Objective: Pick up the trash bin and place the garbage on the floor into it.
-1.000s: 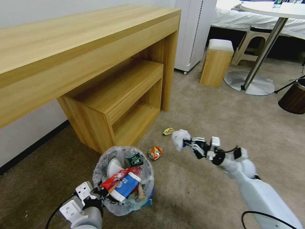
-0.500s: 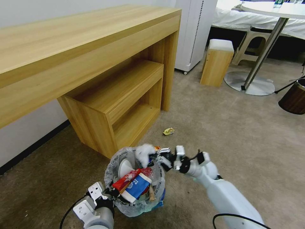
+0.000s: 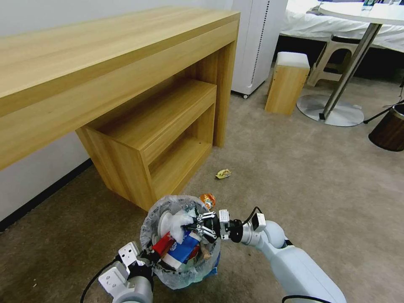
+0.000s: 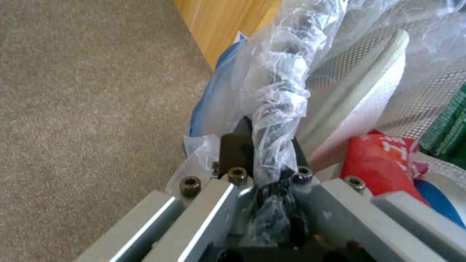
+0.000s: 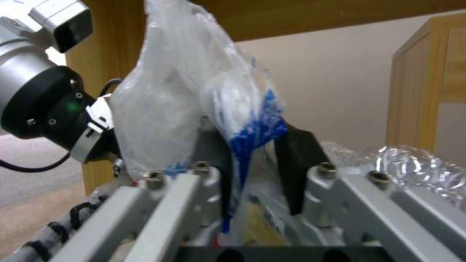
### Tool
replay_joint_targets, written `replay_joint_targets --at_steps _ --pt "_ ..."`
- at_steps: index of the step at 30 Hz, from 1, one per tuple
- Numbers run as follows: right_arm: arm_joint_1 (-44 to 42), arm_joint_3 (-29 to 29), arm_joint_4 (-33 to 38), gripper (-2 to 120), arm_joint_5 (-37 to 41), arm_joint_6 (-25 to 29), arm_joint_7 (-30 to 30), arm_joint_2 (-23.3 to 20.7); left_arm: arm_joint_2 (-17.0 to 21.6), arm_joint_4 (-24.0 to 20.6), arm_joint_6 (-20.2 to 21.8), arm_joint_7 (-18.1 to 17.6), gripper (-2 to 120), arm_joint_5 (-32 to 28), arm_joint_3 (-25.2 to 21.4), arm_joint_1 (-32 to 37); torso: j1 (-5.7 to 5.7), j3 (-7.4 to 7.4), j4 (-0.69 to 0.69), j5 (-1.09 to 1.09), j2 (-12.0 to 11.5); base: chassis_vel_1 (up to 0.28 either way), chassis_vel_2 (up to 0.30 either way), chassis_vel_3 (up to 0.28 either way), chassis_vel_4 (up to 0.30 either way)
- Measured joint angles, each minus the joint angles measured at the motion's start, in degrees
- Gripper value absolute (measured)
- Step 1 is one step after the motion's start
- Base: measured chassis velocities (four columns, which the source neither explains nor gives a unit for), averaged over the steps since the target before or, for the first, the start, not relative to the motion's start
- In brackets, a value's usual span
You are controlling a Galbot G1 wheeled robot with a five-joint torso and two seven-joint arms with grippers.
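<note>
The blue trash bin, lined with a crinkly clear bag and full of garbage, hangs low over the tan floor. My left gripper is shut on its near rim; in the left wrist view the left gripper pinches the bag-wrapped rim beside the bin's blue wall. My right gripper reaches over the bin's mouth, opening around a white-blue wrapper that rests among the litter. Between its fingers stands that wrapper. A crushed orange can and a yellow wrapper lie on the carpet behind the bin.
A wooden desk with a low shelf unit stands close on the left. Farther back are a white cabinet, a wooden stool, a round table's metal base and a dark bin. Open carpet lies to the right.
My right gripper carried the white-blue wrapper from over the floor right of the can to over the bin and down into its mouth. The left gripper shifted the bin slightly right.
</note>
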Motion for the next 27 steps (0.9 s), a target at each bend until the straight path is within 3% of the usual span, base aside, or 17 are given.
replay_joint_targets --at_steps 10,18,25,27 --pt "-0.4 4.6 5.7 68 5.9 -0.7 1.3 -3.2 0.5 -0.9 -0.1 0.1 1 0.1 -1.4 0.6 0.0 0.0 0.0 0.01 0.0 0.0 0.0 0.0 0.0" --pt "-0.8 7.4 4.6 95 4.1 -1.2 3.8 -4.6 0.4 -1.1 -0.3 0.2 1 1.1 -0.6 1.3 0.0 0.0 0.0 0.0 0.0 0.0 0.0 0.0 0.0" --pt "-1.4 8.9 5.0 100 4.7 -0.4 5.1 -4.2 0.6 -1.4 -0.5 0.4 1 1.4 -0.9 1.6 0.0 0.0 0.0 0.0 0.0 0.0 0.0 0.0 0.0" --pt "-1.4 9.8 5.3 100 4.8 0.0 7.9 -3.9 0.7 -1.5 -0.6 0.4 1 1.4 -1.2 1.7 0.0 0.0 0.0 0.0 0.0 0.0 0.0 0.0 0.0"
